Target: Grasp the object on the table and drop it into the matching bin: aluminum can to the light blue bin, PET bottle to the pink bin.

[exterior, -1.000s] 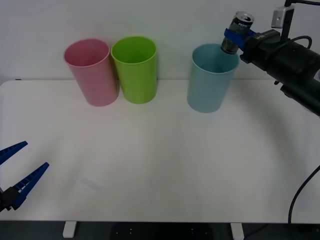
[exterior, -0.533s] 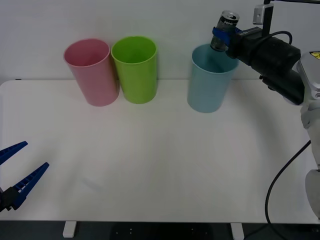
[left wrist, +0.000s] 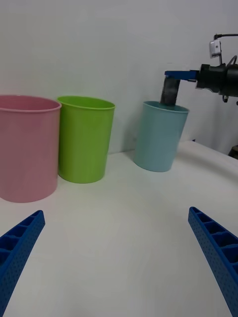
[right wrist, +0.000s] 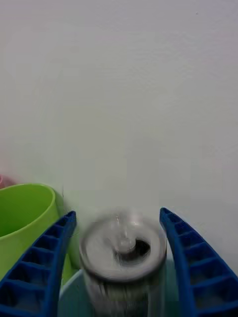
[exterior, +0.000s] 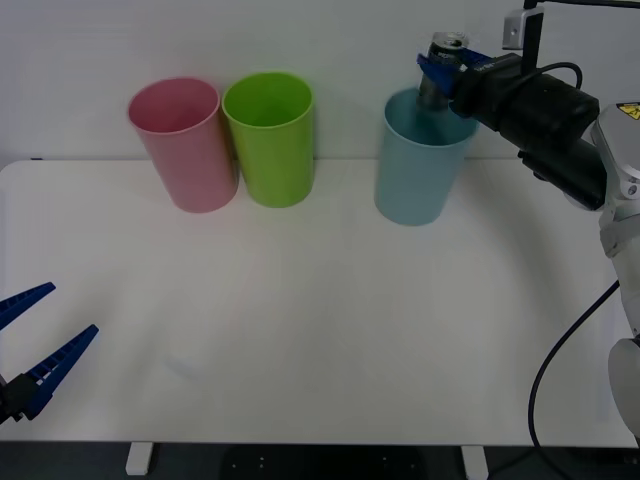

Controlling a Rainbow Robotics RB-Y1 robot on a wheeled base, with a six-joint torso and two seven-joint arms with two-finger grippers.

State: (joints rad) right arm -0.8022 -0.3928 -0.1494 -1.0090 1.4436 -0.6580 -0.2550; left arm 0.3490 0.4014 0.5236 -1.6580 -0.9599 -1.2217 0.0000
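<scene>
White bench [exterior: 300, 320], wide, rounded corners. Three bins stand along its far edge: pink bin [exterior: 184, 143] furthest to robot's left, green bin [exterior: 269, 137] just beside it, nearly touching; blue bin [exterior: 421, 155] apart from those two, twd the right.

R arm reaches in from the right side, black forearm w/ cable, its claw [exterior: 440, 72] held over the blue bin's rim at the far side. L claw [exterior: 28, 345] low at the bench's near left corner, blue ribbed fingers spread wide, nothing betw them; in L wrist view the fingers [left wrist: 213, 252] sit at both corners w/ bare bench between.

Can [exterior: 438, 70] is upright in the R claw, above the blue bin's mouth, lower part dipping just inside/behind the rim line, shiny top twd camera. In R wrist view the can [right wrist: 123, 260] sits betw the two blue fingers [right wrist: 193, 265], top and pull-tab blurred; small gaps show on both sides at the top of the can, so cannot tell for sure if the fingers press it lower down. L wrist view shows a blue finger across the can [left wrist: 170, 90], over the blue bin [left wrist: 159, 136].
</scene>
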